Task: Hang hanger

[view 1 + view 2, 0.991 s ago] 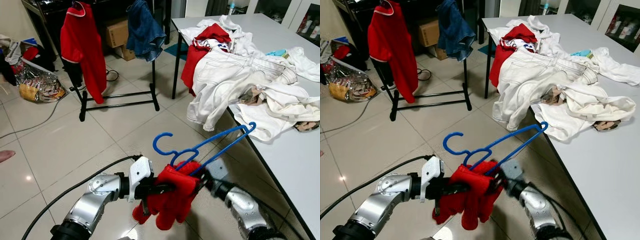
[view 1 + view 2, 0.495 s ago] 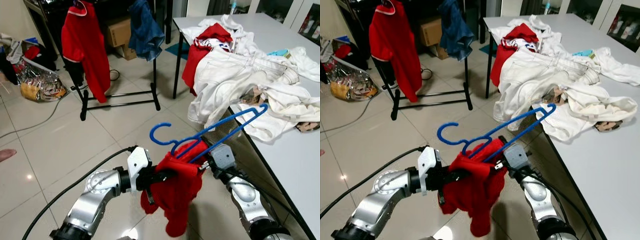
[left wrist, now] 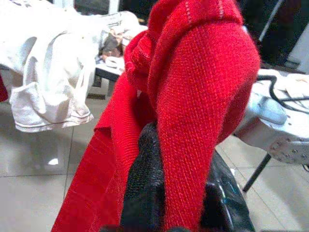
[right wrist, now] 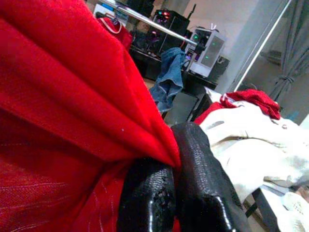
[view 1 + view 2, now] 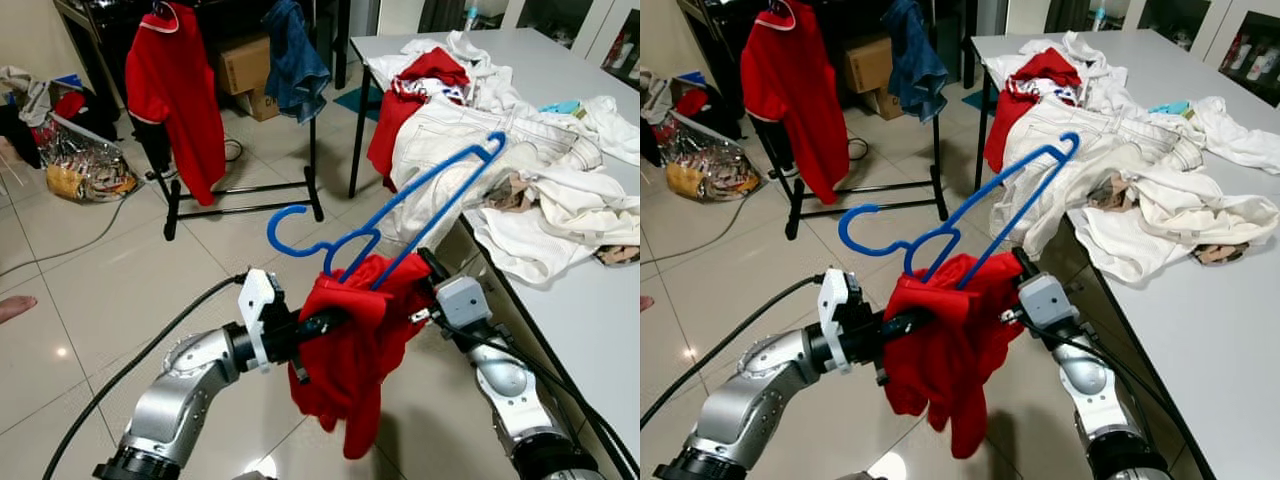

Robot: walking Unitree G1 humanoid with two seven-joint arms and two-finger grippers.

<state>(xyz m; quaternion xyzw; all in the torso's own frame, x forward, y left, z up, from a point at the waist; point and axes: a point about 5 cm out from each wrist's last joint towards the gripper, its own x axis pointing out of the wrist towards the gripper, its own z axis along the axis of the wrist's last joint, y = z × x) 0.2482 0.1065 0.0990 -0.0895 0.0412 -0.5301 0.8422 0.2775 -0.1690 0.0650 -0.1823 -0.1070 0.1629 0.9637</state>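
Blue hanger (image 5: 385, 225) held up in mid-air over the tiled floor (image 5: 90, 290), between clothes rack (image 5: 240, 190) and white table (image 5: 590, 330). Long axis slanted: far shoulder end raised high toward the pile of white clothes (image 5: 510, 160) on the table, hook end lower, curling open toward the rack side. Red garment (image 5: 355, 355) bunched over the hanger's lower part, hanging limp below it.

Left gripper (image 5: 318, 325) reaching in from the left, fingers clamped together on a fold of the red garment; in the left wrist view, black fingers (image 3: 145, 193) wrapped in red knit. Right gripper (image 5: 425, 270) coming in from the table side, pressed into the cloth near the hanger's lower bar; in the right wrist view, its fingers (image 4: 193, 183) closed side by side with red fabric pinched at the tips.

On the rack, a red top (image 5: 180, 95) and a blue denim piece (image 5: 295, 65) hanging
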